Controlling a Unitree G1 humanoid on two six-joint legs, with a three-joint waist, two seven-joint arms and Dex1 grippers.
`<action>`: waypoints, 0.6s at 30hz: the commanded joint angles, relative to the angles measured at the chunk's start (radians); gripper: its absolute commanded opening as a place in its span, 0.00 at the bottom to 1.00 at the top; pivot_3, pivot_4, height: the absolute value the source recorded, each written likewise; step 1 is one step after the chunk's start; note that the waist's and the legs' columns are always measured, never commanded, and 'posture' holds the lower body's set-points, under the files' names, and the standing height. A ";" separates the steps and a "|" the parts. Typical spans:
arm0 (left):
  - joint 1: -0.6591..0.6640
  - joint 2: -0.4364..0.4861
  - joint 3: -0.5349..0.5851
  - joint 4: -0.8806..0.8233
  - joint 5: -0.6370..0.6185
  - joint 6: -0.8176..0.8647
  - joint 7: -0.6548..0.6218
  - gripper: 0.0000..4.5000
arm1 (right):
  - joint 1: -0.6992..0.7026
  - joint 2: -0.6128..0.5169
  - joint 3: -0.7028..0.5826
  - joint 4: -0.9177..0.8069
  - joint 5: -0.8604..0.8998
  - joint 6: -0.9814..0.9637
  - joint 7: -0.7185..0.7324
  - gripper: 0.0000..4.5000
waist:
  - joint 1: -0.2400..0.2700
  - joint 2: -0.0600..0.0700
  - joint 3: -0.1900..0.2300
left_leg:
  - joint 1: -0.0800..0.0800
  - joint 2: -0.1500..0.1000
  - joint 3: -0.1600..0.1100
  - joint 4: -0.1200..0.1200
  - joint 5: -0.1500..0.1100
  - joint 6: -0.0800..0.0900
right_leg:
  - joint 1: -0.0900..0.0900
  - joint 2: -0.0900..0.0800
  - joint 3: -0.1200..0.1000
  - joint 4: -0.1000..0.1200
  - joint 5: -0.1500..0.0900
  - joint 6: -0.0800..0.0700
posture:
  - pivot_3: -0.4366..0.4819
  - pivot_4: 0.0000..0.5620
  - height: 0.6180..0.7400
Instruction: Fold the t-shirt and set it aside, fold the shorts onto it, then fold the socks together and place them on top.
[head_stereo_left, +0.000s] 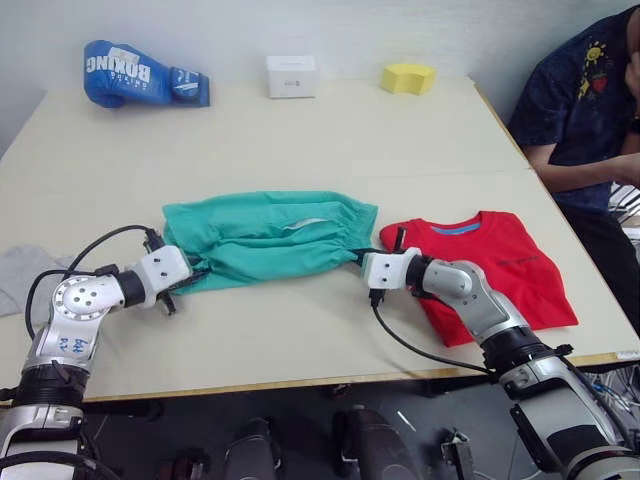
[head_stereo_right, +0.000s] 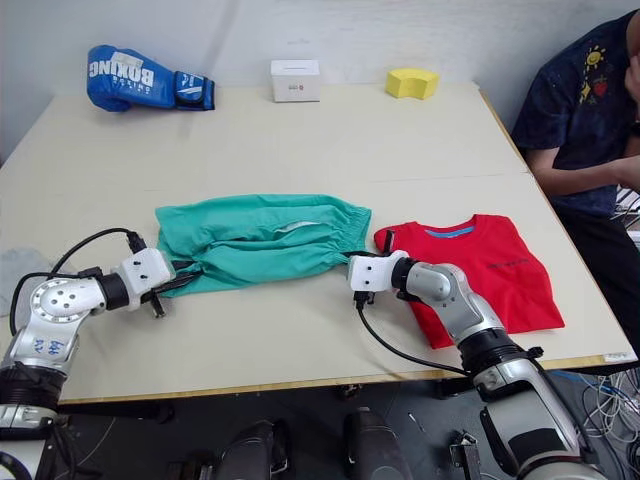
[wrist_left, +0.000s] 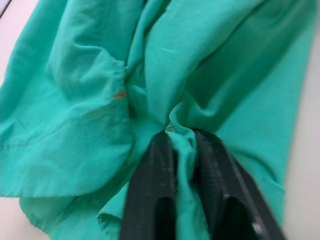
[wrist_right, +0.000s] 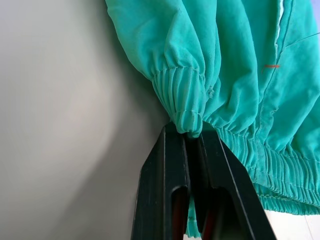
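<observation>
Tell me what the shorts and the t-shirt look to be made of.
The shorts: thin, soft woven-looking teal fabric, matte; it bunches into fine folds where the left pincer and right pincer pinch it, with a gathered elastic waistband. The t-shirt: probably cotton knit, matte red, lying flat and smooth.

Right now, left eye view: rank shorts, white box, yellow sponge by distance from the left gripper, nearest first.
From the left gripper:
1. shorts: clamped in its jaws, mid-table.
2. white box: far edge, centre.
3. yellow sponge: far edge, further toward the robot's right.
</observation>
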 joint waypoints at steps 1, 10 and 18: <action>0.043 0.038 0.023 0.025 -0.003 -0.076 -0.001 0.01 | 0.015 -0.028 -0.045 -0.034 0.067 -0.047 0.014 0.00 | -0.002 0.000 0.000 | 0.000 0.000 0.000 0.000 0.000 0.000 | 0.000 0.000 0.000 0.000 0.000 0.000 | 0.48 0.27 1.00; 0.243 0.120 0.125 0.002 -0.110 -0.303 -0.040 0.01 | 0.123 -0.150 -0.077 -0.072 0.246 -0.215 0.147 0.00 | -0.019 0.000 0.000 | 0.000 0.000 0.000 -0.002 -0.001 0.000 | 0.000 0.000 0.000 -0.002 0.000 0.000 | 0.48 0.27 1.00; 0.453 0.159 0.231 -0.056 -0.175 -0.494 -0.051 0.01 | 0.252 -0.231 -0.098 -0.157 0.382 -0.269 0.225 0.00 | -0.018 0.000 0.000 | 0.001 0.001 -0.001 -0.003 -0.001 0.001 | 0.001 -0.001 0.000 -0.004 -0.001 -0.001 | 0.48 0.27 1.00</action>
